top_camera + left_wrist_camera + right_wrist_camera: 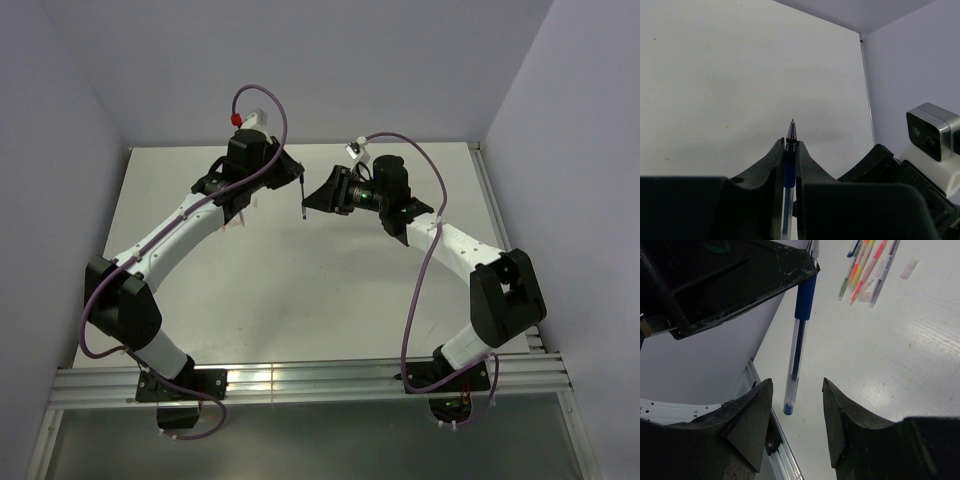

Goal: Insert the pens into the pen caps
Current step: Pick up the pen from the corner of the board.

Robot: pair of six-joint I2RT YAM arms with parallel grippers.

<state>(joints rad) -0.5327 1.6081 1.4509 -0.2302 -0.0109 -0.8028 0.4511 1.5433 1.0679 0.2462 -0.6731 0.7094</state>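
Observation:
My left gripper [293,172] is shut on a blue pen [302,195] with a clear barrel, held above the table near its far middle. In the left wrist view the pen [792,132] pokes its metal tip out just past the closed fingertips. My right gripper [313,203] faces it, open. The right wrist view shows the pen [799,340] hanging from the left gripper [805,265], its tail end between my right gripper's [795,386] spread fingers, touching neither. Several other pens [865,265] lie bunched on the table, with a small translucent cap [909,269] beside them.
The white table [300,290] is walled on the left, back and right. A metal rail [490,200] runs along its front edge, also seen below the pen as the rail [757,390]. My right wrist camera [932,132] shows at the right of the left wrist view.

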